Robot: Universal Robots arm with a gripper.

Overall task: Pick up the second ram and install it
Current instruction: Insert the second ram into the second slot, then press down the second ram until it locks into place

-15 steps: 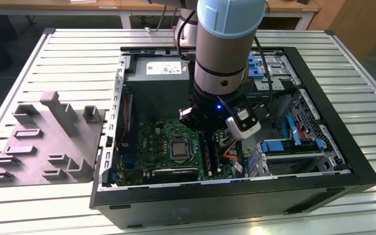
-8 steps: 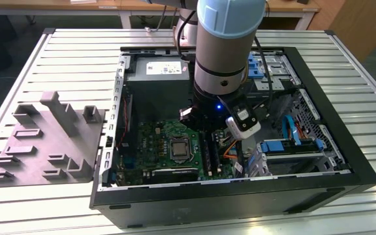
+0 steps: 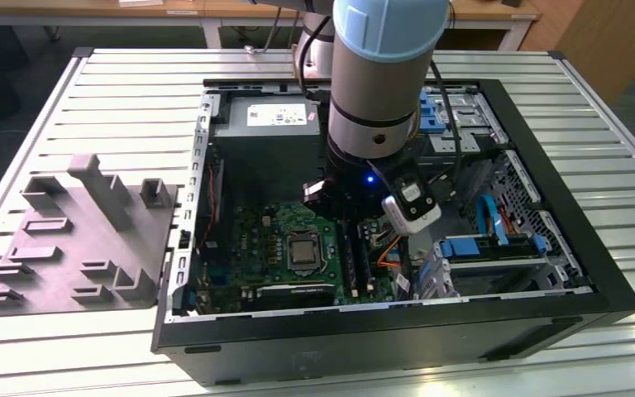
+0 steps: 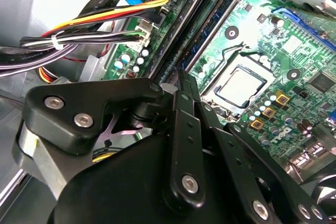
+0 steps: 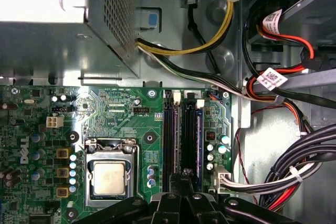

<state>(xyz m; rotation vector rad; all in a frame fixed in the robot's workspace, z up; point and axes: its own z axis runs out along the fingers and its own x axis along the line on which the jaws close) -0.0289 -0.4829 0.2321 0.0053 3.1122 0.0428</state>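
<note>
A dark-blue ram stick [image 5: 199,140] stands on edge in one of the long black slots [image 5: 172,140] of the green motherboard [image 5: 113,111], beside the CPU socket [image 5: 109,177]. Whether it is the second ram I cannot tell. In the second wrist view the same stick [image 4: 212,22] runs between the slots. My gripper [image 5: 186,177] is low over the near end of these slots, and its fingers [image 4: 181,80] are pressed together with nothing visible between them. Contact with the stick is hidden. In the exterior view the arm [image 3: 384,83] reaches down into the open computer case [image 3: 582,273].
The grey power-supply box [image 5: 68,24] sits close behind the motherboard. Bundled cables [image 5: 283,171] and red and yellow leads [image 5: 226,19] crowd the side by the drive bays [image 3: 494,248]. A grey moulded fixture [image 3: 75,240] lies on the slatted table at the exterior view's left.
</note>
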